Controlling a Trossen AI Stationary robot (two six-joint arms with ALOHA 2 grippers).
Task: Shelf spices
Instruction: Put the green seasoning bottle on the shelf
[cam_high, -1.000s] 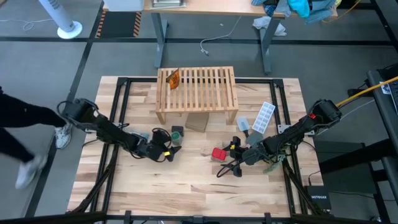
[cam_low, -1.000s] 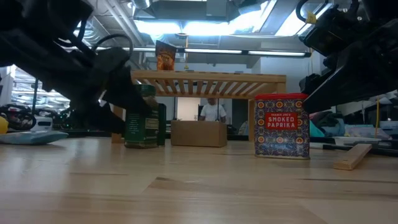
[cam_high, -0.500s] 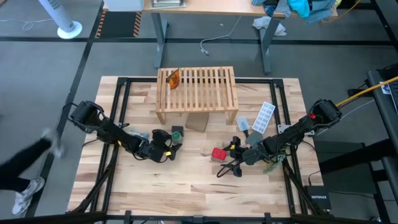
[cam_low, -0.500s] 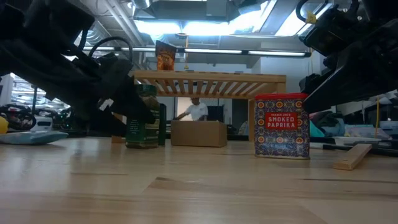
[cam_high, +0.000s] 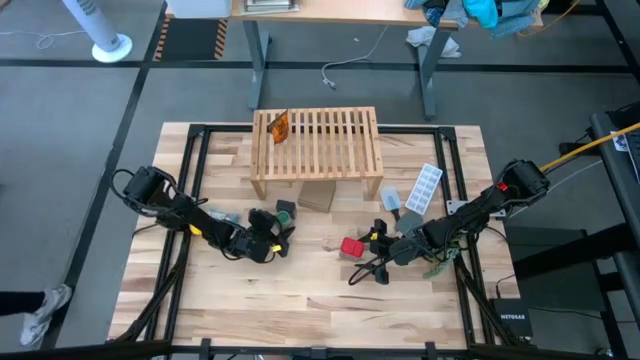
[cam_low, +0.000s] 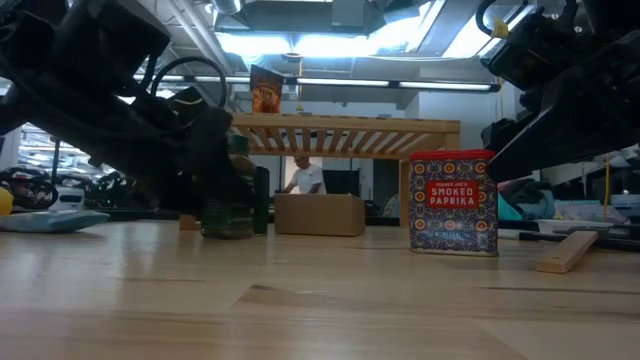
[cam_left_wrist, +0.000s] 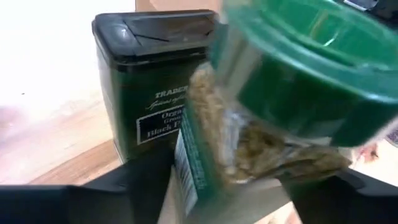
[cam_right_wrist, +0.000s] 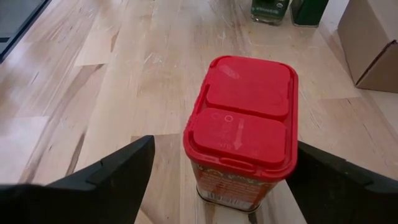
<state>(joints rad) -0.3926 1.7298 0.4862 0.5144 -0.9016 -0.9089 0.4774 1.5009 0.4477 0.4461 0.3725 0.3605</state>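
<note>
Comparing with a second ago, we see the left gripper (cam_high: 272, 240) has closed in from 9 o'clock and now clasps the green round jar (cam_left_wrist: 273, 118), beside the dark tin (cam_left_wrist: 155, 87) lettered "Trader" and "Black". The right gripper (cam_right_wrist: 214, 180) stays spread around the red jar (cam_low: 453, 202), labelled "Trader Joe's Smoked Paprika". The orange packet (cam_high: 279, 125) sits on the shelf (cam_high: 330, 145).

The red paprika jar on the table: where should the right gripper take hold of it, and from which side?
Probably across the upper body of the red jar, under its lid. It stands upright, its side walls flat, between the open fingers of the right gripper, so a level approach suits.
</note>
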